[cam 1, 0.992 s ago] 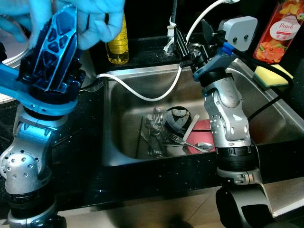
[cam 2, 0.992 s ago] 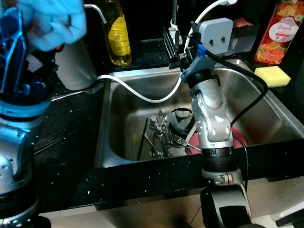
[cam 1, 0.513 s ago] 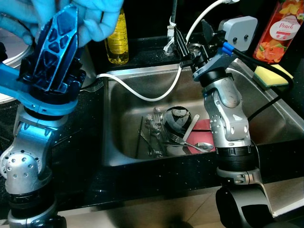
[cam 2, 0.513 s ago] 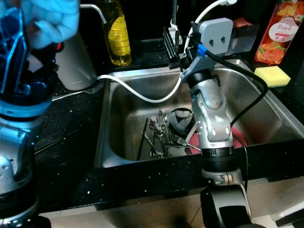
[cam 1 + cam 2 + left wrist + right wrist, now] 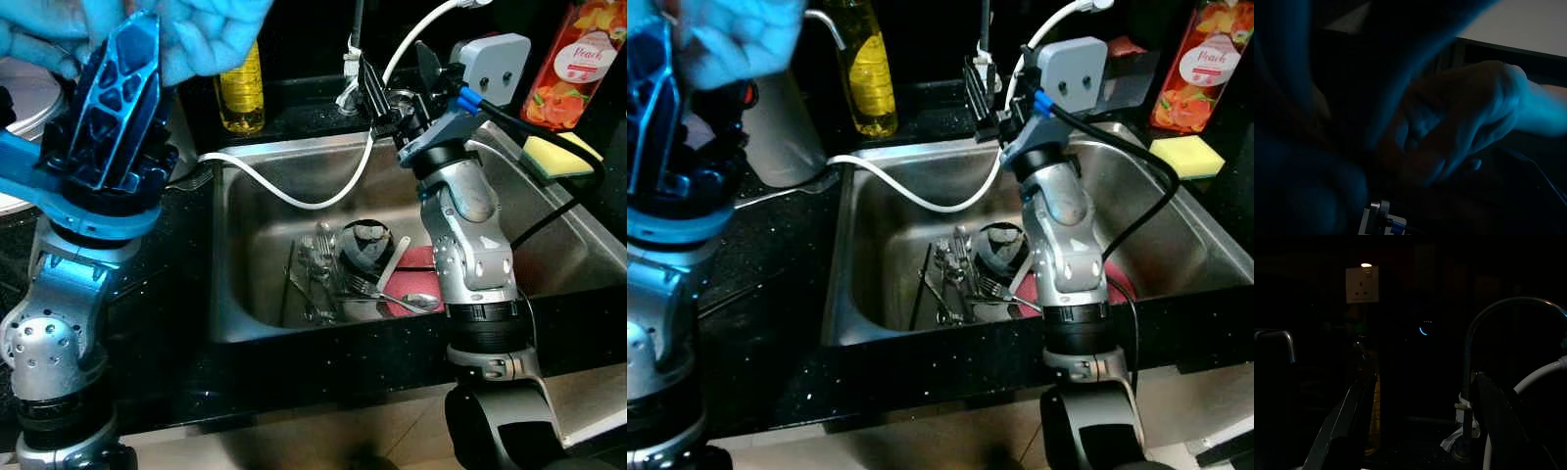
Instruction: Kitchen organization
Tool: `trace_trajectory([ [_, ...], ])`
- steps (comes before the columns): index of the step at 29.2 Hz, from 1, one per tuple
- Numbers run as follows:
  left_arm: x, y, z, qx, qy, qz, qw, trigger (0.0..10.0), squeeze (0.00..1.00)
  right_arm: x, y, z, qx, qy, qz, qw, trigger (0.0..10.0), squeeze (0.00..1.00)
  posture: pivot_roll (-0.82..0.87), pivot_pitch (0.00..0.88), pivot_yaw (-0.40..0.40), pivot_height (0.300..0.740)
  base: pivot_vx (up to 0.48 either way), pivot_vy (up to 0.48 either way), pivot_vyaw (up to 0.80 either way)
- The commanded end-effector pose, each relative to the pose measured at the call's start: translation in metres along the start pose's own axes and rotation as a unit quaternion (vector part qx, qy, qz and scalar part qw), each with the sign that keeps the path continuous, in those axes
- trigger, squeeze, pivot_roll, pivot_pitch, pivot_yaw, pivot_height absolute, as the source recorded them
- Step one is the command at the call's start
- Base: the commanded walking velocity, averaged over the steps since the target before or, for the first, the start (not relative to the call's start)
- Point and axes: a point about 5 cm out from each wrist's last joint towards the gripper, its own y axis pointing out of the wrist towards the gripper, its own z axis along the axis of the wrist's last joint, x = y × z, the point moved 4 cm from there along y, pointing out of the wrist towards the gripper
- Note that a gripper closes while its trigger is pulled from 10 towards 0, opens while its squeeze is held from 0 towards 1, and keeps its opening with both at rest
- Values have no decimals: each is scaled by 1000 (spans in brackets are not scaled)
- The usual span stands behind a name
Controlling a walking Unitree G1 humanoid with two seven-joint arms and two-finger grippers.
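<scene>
At far left, a person's hand [image 5: 186,34], tinted blue by the light, wraps over the tip of the robot's raised left gripper [image 5: 113,103], a black latticed finger pair on a blue wrist; whether its fingers are parted or closed cannot be told, and in the dark left wrist view the hand [image 5: 1464,122] sits close before the lens. Just behind stands a clear bottle of yellow liquid [image 5: 241,83] on the black speckled countertop [image 5: 186,294]. A white hose [image 5: 284,191] curves from the counter's edge up toward the tap at the back of the stainless steel sink [image 5: 255,245]. At the bottom of the basin lies a heap of metal forks and spoons [image 5: 318,269] beside a dark round bowl [image 5: 367,245] and a red plate [image 5: 411,289]. The right gripper [image 5: 397,83] is held up over the sink's rear rim, its two black fingers spread wide and holding nothing. Farther right, a yellow sponge [image 5: 549,157] rests on the counter below an orange peach-labelled bottle [image 5: 578,59].
</scene>
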Motion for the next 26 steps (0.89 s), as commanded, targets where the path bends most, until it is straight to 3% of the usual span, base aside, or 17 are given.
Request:
trace_trajectory([
  [1,1,0,-1,-10,8,0,1000,10000,0,0,0,-3,-3,1,-1,1000,10000,0,-63,0,71,740,0,0,0],
  [26,0,1,-2,-12,8,1,1000,10000,0,0,0,-3,-4,1,-2,1000,10000,0,-63,0,72,740,0,0,0],
])
